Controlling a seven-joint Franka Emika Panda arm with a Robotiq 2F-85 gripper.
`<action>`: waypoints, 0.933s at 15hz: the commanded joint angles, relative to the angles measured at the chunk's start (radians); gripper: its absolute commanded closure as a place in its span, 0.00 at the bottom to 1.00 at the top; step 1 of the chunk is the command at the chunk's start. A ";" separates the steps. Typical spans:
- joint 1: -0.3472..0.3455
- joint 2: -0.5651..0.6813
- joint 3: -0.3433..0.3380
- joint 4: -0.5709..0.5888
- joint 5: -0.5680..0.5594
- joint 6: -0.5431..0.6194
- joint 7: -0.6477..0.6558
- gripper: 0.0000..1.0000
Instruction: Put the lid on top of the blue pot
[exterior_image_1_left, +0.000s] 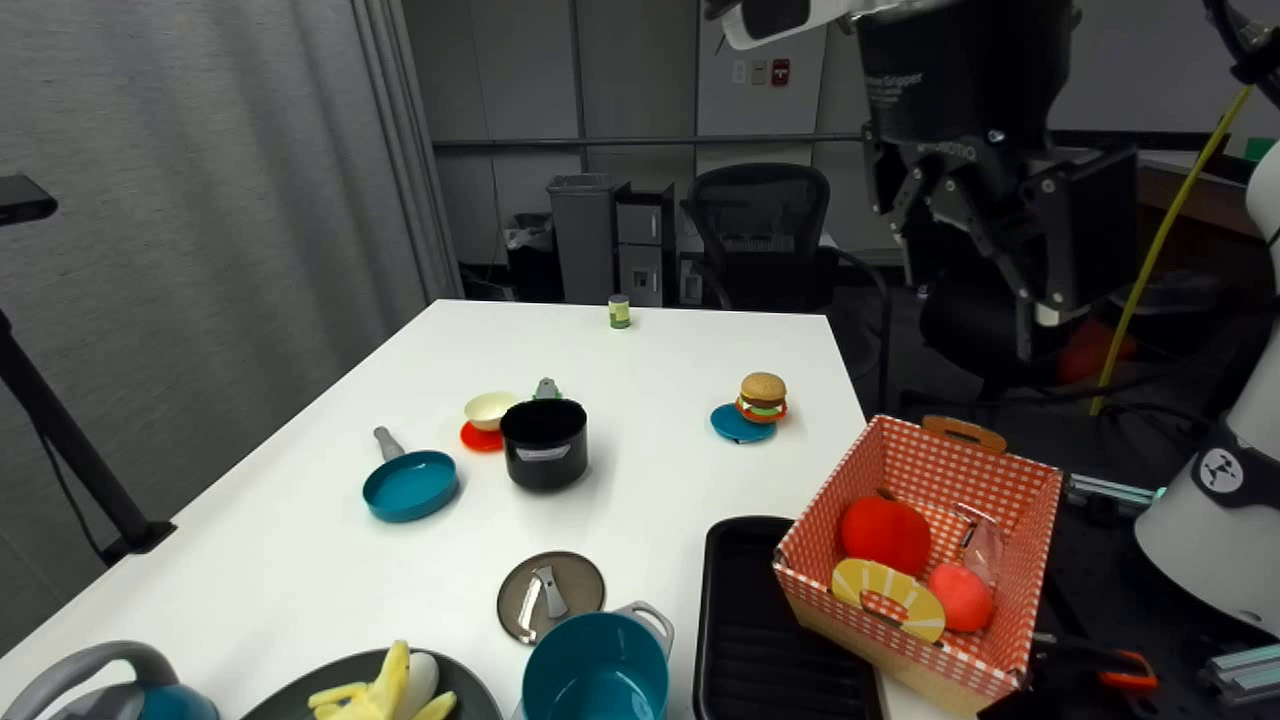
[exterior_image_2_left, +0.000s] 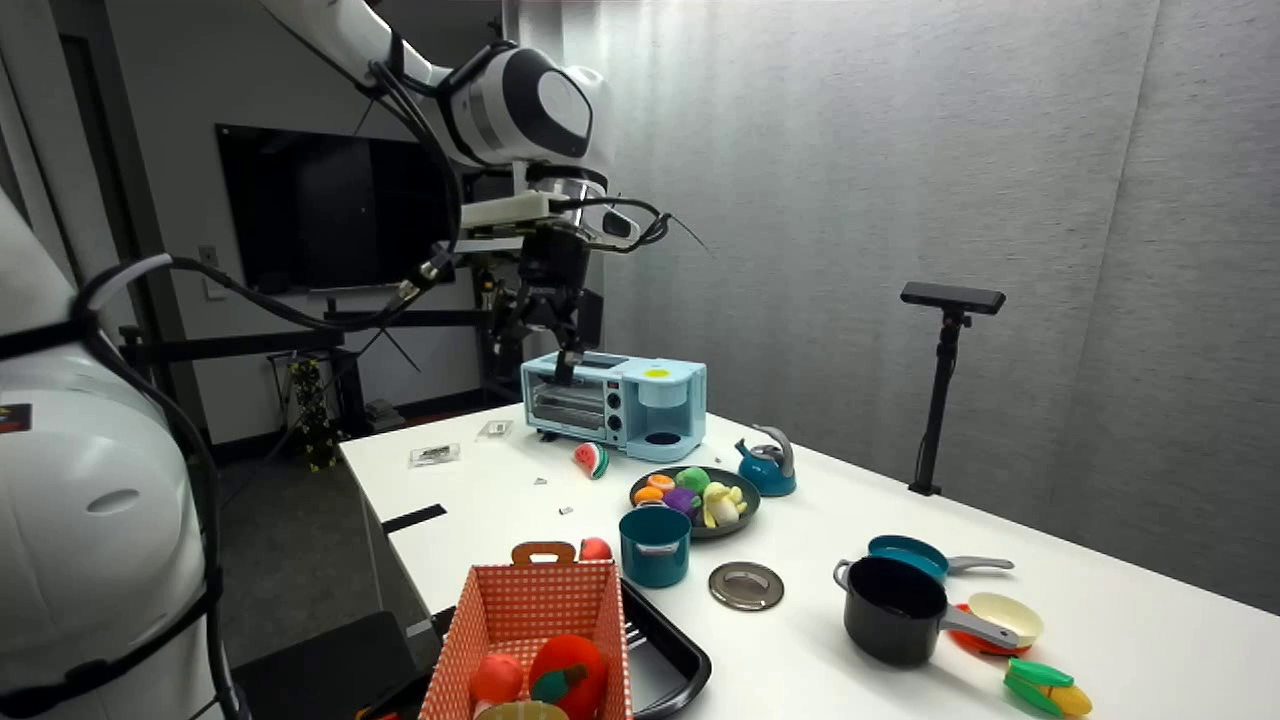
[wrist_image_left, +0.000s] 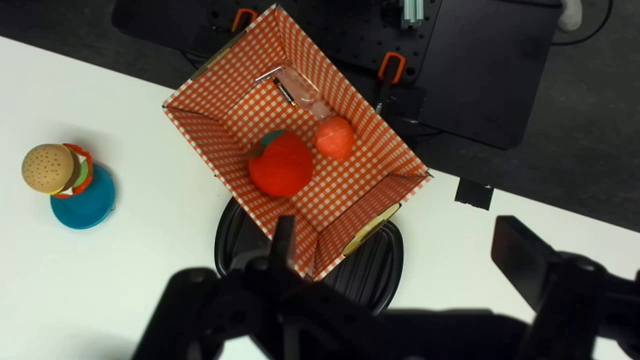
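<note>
Tool (wrist_image_left: 396, 245), black with two fingers, hangs up high, its fingers spread wide apart. The flat, round, grey-brown lid (exterior_image_1_left: 550, 597) lies on the white bench (exterior_image_1_left: 680, 370), well away from the tool. In an exterior view, a little gap shows between the lid and the round, straight-sided teal-blue pot (exterior_image_2_left: 652, 568) just beside it. The pot stands upright with its top open. Near the pot is a ridged black tray (exterior_image_1_left: 765, 640), and a red-and-white checked box (exterior_image_2_left: 545, 600) covers part of it in the wrist view. The box holds a big red toy fruit (wrist_image_left: 282, 165) and a smaller pinkish-red ball (wrist_image_left: 335, 137). A tan-topped toy burger (wrist_image_left: 57, 170) sits at the edge of a round blue plate (wrist_image_left: 82, 202).
</note>
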 joint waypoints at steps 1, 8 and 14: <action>-0.003 0.115 0.018 0.082 -0.055 0.018 0.000 0.00; 0.004 0.268 0.030 0.175 -0.154 0.130 -0.001 0.00; 0.008 0.378 0.026 0.277 -0.229 0.218 -0.005 0.00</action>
